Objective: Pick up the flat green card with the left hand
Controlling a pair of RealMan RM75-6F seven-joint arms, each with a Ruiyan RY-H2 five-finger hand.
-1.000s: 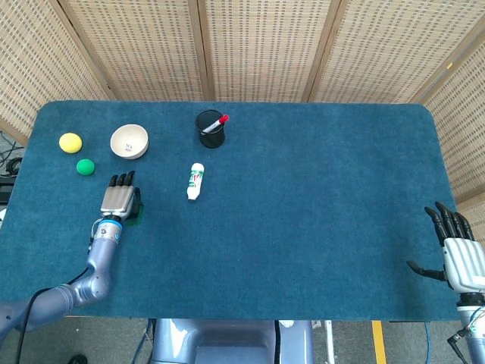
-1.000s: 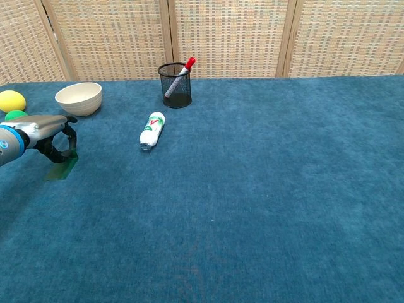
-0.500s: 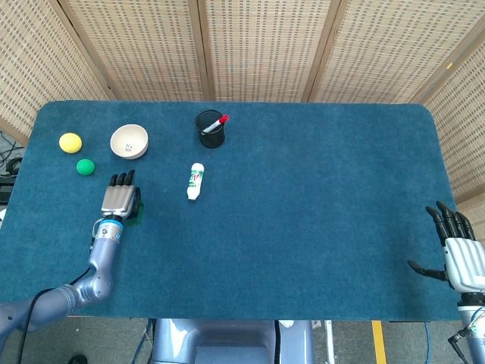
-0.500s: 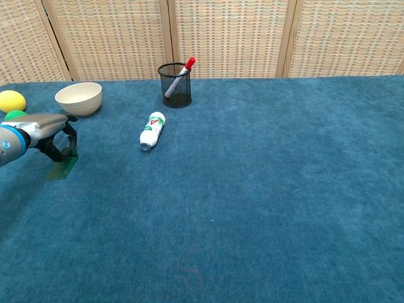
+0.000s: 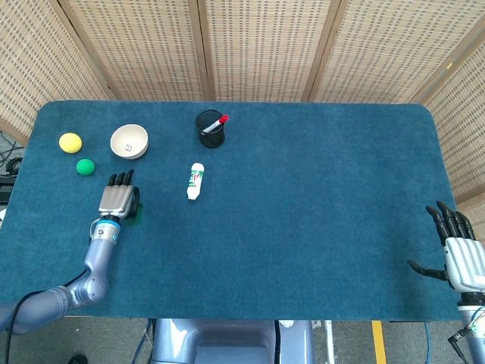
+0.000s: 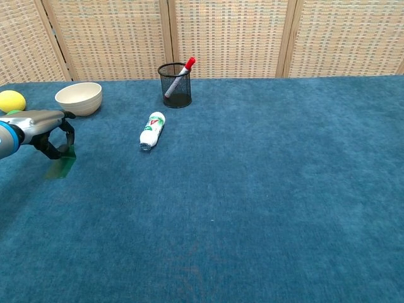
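Note:
The flat green card (image 6: pixel 60 165) slants down from the fingertips of my left hand (image 6: pixel 47 130) at the table's left side; its lower end lies at the blue cloth. The curled fingers and thumb pinch the card's upper edge. From the head view the left hand (image 5: pixel 118 199) covers most of the card (image 5: pixel 133 218), which shows only as a dark green sliver beside the wrist. My right hand (image 5: pixel 461 256) hovers at the table's near right corner, fingers spread and empty.
A white bowl (image 6: pixel 79 98), a yellow ball (image 6: pixel 11 101) and a green ball (image 5: pixel 86 167) sit just beyond the left hand. A white bottle (image 6: pixel 151 130) lies to its right, and a black mesh cup (image 6: pixel 175 84) holding a red-capped marker stands further back.
My left hand has risen a little and shifted slightly left, with the card's top edge following it. The right hand has stayed where it was.

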